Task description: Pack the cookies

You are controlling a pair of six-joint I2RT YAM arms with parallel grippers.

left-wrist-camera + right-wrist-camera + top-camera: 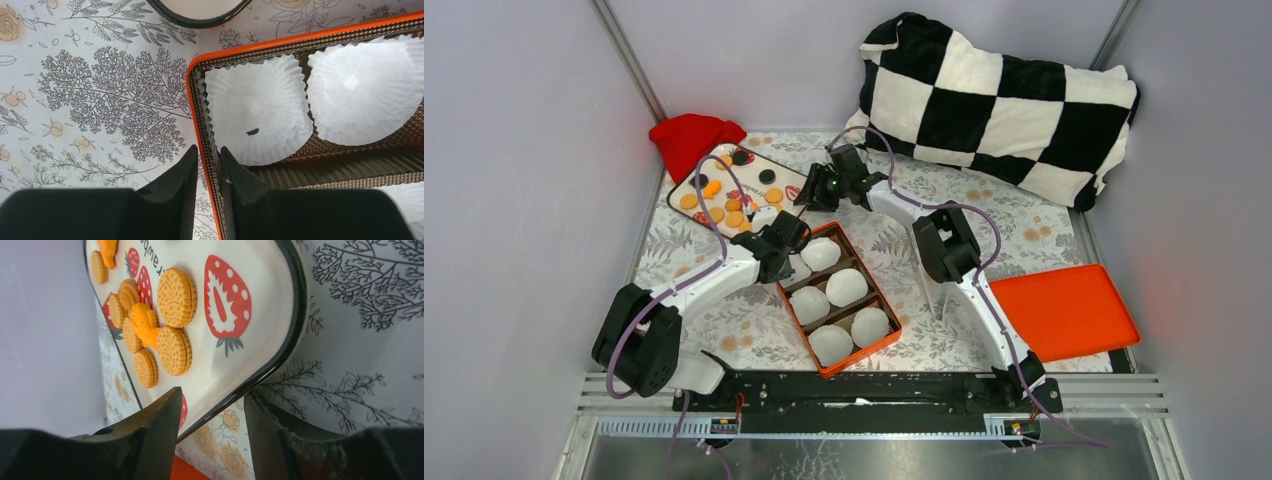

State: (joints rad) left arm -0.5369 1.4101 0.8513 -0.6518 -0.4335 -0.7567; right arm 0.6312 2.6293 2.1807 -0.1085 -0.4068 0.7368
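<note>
Table (724,330) with pale floral cloth, walls on three sides. Black-and-white checkered pillow (999,100) in the far right corner. Flat orange plastic lid (1064,312) at the right edge, well apart from the rest.

Orange rectangular box with ridged brown dividers (300,40) mid-table, set diagonally. Cream oblong tray with black rim and strawberry print (270,290) near the far left corner, just beyond the box. Crumpled red cloth (692,138) in the far left corner, touching the tray's far end.

White pleated paper cups (846,288) sit two per compartment in the box; six show.

Left claw (208,150) at the box's far left corner, jaws nearly together astride the orange wall and pinching it. Right claw (212,395) at the tray's near right end, jaws parted wide with the black rim between them, gripping nothing.

Small round cookies (176,296), golden-orange sandwich type plus a few black ones, all lie on the tray, most bunched toward its left half, some overlapping. Small dark speck (252,131) in the corner cup.
</note>
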